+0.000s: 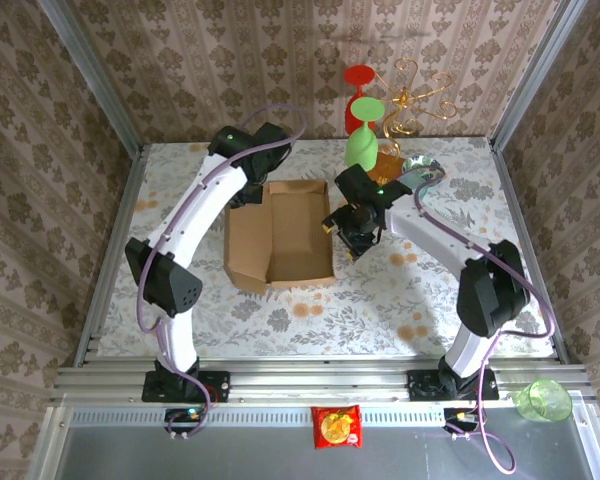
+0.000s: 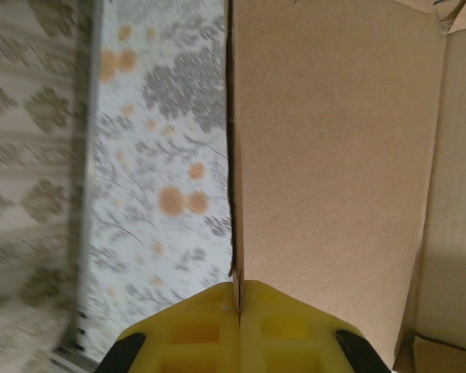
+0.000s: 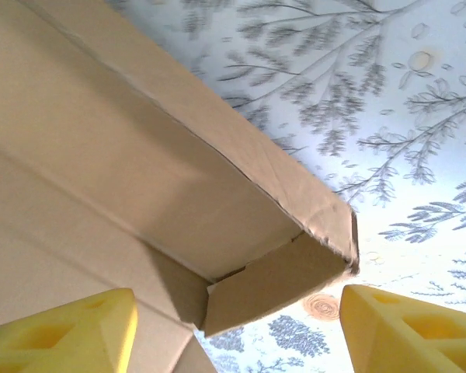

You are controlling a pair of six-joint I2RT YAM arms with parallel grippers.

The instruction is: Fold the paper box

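Top view: the plain tan corrugated cardboard paper box (image 1: 298, 235) lies open-topped at the middle of a floral-clothed table (image 1: 400, 300), with damask-papered walls (image 1: 180, 50) around it. The mark on a red packet (image 1: 335, 426) at the near rail is too small to read.

Left wrist: the left gripper (image 2: 238, 291) is clenched on the box's lid flap.

Right wrist: the right gripper (image 3: 237, 330) gapes, released, with the box's corner between its fingers.
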